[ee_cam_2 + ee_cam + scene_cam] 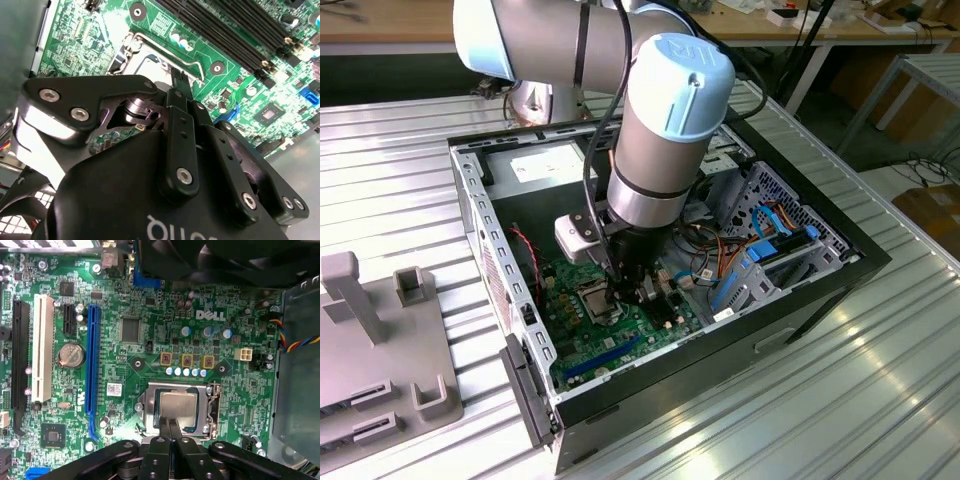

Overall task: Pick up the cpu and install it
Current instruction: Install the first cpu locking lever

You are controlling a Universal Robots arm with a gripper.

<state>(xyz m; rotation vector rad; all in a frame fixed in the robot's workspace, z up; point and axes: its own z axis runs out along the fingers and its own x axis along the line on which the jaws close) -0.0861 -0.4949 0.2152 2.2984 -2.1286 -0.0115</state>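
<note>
- Exterior view takes in the whole open computer case [820, 290] lying on a slatted metal table [880, 400], arm [660, 130] reaching down inside.
- First wrist view alone lays out the green motherboard [150, 315], the cpu [177, 404] seated in its socket [212, 405].
- Gripper [169, 423] hangs just above that cpu, fingers pressed together, grasping nothing.

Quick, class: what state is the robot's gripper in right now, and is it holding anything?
Gripper: fingers shut together, nothing visibly held, tips over the CPU lying in the motherboard socket.
</note>
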